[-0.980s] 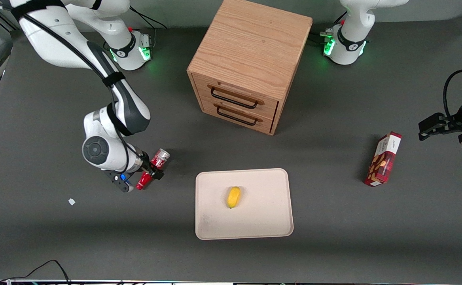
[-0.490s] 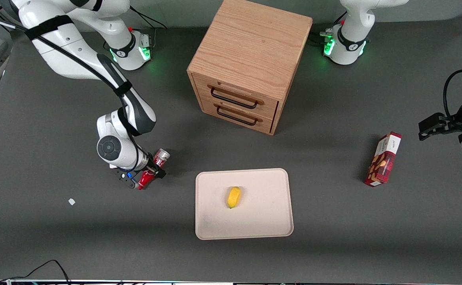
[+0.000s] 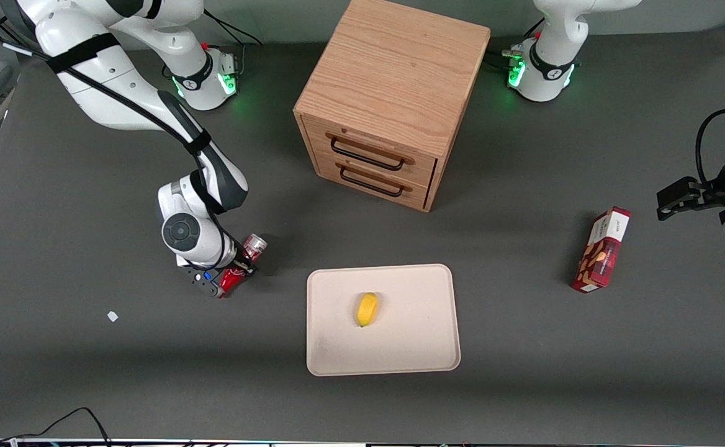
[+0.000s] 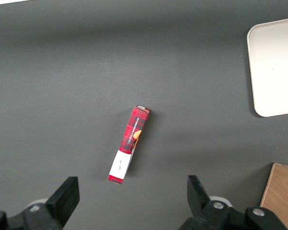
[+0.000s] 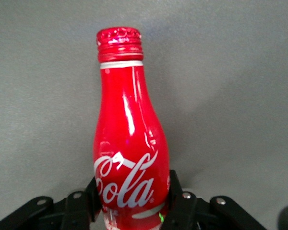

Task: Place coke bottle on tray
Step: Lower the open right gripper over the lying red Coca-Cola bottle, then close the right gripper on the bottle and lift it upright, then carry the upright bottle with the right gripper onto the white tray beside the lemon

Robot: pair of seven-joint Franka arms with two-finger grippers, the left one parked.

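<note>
One yellow fruit (image 3: 367, 309) lies on the tray (image 3: 412, 347), which sits nearest the front camera on the dark worktop (image 3: 524, 385). A little farther from the camera, toward the working arm's end and just beside the tray's corner, the gripper (image 3: 233, 273) is closed on the coke bottle (image 3: 243, 262); the wrist view shows its fingers (image 5: 181, 201) pressed against the lower body of the bottle (image 5: 129, 143) below the white script. Over the last second the gripper has come down and closed on the bottle, so the grasp looks just made, but the bottle has not yet crossed the rim. A red snack box (image 3: 602, 249) stands toward the parked arm's end. Farthest from the camera stands a wooden drawer cabinet (image 3: 393, 93).
</note>
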